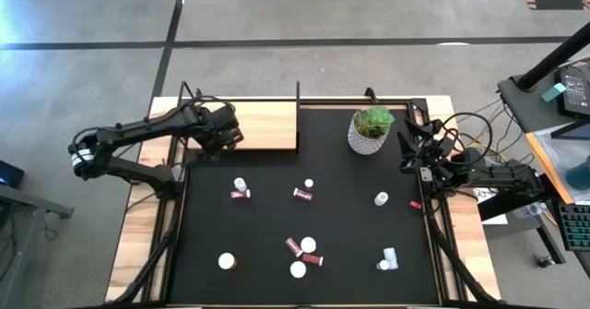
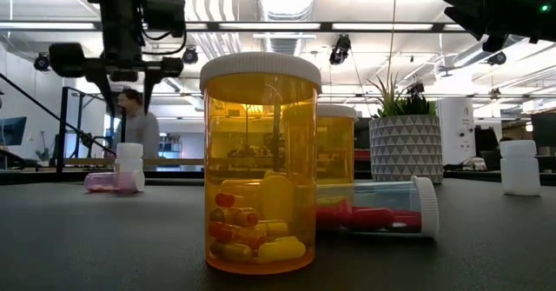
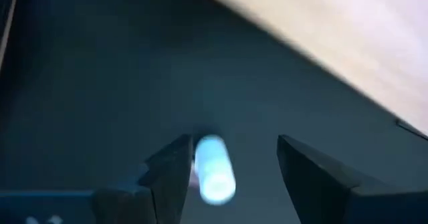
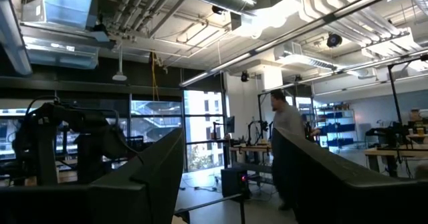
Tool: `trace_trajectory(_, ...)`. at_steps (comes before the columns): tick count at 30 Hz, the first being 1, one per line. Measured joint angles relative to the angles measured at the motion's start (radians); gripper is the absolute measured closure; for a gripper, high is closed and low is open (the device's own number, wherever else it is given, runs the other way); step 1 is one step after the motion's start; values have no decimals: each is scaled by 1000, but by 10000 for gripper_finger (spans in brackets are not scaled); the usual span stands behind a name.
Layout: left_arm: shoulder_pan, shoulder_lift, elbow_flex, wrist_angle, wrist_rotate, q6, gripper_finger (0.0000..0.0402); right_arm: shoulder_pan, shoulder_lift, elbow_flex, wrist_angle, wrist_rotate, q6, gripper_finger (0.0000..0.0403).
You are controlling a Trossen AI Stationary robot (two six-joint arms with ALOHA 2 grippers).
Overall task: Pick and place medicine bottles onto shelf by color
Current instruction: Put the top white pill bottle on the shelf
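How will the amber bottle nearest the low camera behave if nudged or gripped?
The amber bottle stands upright on a flat base, so it probably slides before tipping. It is only part full of capsules, so likely light. Its smooth round wall may slip between fingers; once toppled it would probably roll.

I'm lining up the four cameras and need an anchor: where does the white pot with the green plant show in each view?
High view: white pot with the green plant, far part of the black mat, right of the shelf.
Low view: right of centre, behind the amber bottles.
Left wrist view: not in it.
Right wrist view: not in it.
Shared landmark: the black mat, in all but the right wrist view.
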Motion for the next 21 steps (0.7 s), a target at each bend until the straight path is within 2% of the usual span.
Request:
trace_trajectory(6,-2,14,-2,2,102,-139,198,0,0,0,0,0,0,188)
trace_trajectory(14,-2,90,-5,-3,219,-89,198,0,0,0,0,0,0,188)
trace_trajectory(21,-2,161,0,44,275,-28,198,0,0,0,0,0,0,188)
